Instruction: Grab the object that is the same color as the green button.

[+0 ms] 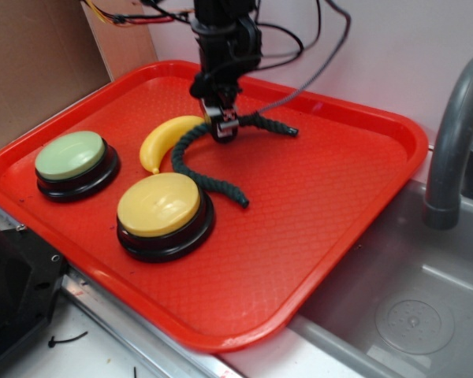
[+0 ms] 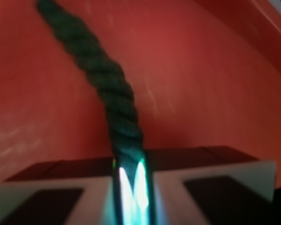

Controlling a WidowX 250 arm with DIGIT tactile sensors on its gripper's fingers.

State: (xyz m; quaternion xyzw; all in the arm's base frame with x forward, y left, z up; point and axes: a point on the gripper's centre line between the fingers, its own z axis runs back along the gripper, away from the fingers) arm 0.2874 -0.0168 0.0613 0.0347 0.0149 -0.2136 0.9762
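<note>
A dark green twisted rope (image 1: 191,161) lies curved across the red tray (image 1: 339,205), from near the banana round to a free end at the front. My gripper (image 1: 225,126) comes down from above and is shut on the rope nearer its back right end. In the wrist view the rope (image 2: 107,93) runs from the upper left straight into the narrow gap between my fingers (image 2: 187,183), which press on it from both sides. The pale green button (image 1: 71,155) on its black base sits at the tray's left.
A yellow toy banana (image 1: 164,140) lies just left of the rope, touching its curve. A larger yellow dome button (image 1: 159,205) stands in front of it. A grey sink (image 1: 410,315) with a curved faucet (image 1: 453,134) is to the right. Cardboard (image 1: 39,63) stands at the back left.
</note>
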